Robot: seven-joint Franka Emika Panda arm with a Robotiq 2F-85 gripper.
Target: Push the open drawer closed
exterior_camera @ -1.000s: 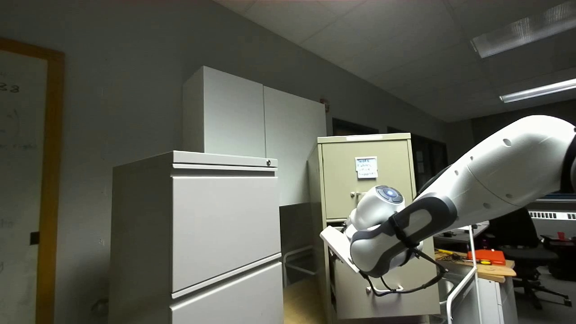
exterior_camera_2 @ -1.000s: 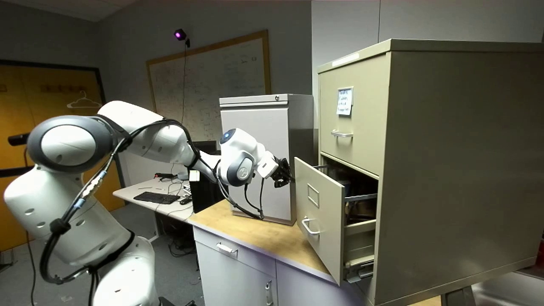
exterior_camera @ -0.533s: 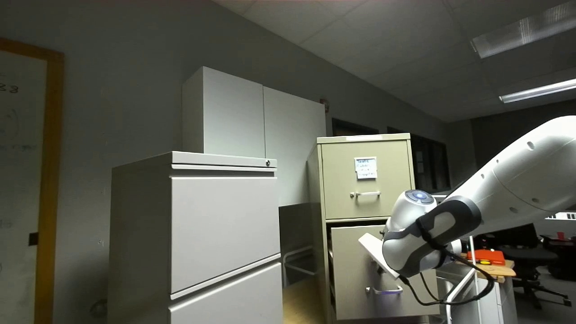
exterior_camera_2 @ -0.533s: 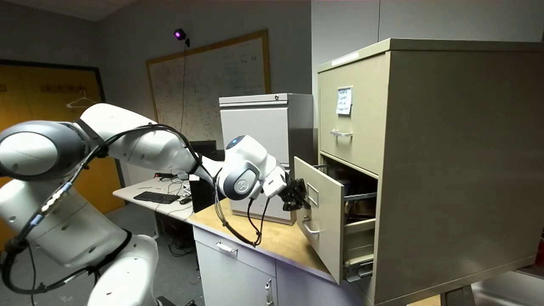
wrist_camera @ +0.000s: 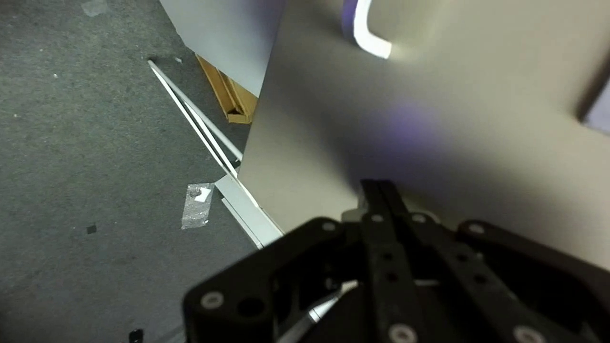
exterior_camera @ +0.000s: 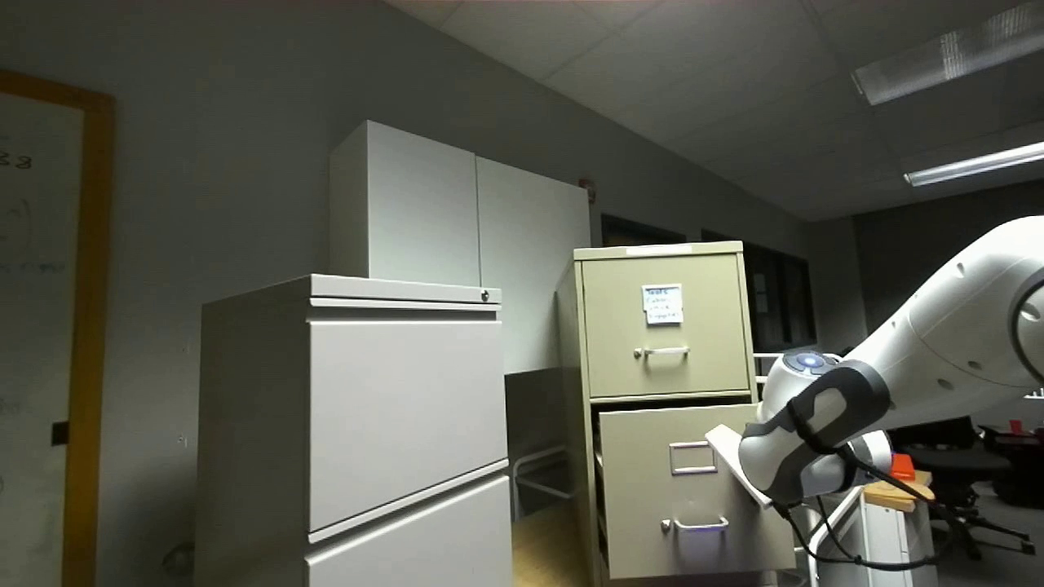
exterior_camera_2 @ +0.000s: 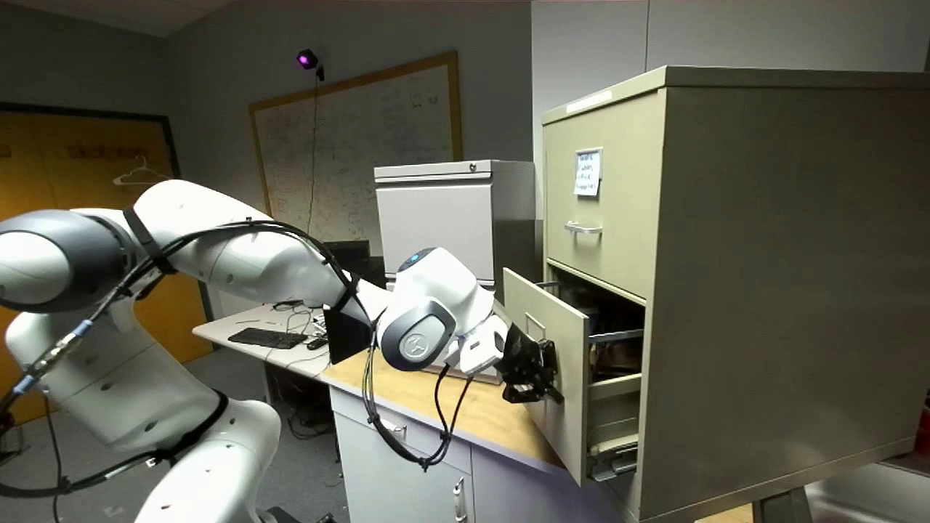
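The drawer (exterior_camera: 636, 481) is the beige second drawer of the filing cabinet and stands pulled out. It carries a label frame and a metal pull handle (exterior_camera: 697, 524). Its front also shows in an exterior view (exterior_camera_2: 572, 349), where its open inside and side rail are visible. My gripper (exterior_camera_2: 558, 398) is at the drawer front, toward its near side edge at about mid-height. In the wrist view the gripper's fingers (wrist_camera: 381, 183) are together with nothing between them, pointing at the drawer front (wrist_camera: 486, 95). I cannot tell whether the tips touch it. In an exterior view the wrist hides the gripper.
The top beige drawer (exterior_camera: 665, 379) with a white paper is shut above. A wide pale-grey cabinet (exterior_camera: 408, 408) stands beside the filing cabinet. A wooden counter (exterior_camera_2: 429, 392) lies below the arm. A desk with a keyboard (exterior_camera_2: 267, 338) stands behind.
My gripper has moved down and across the drawer front, from its far edge toward its near side edge. The handle is uncovered in an exterior view. The drawer has not visibly moved.
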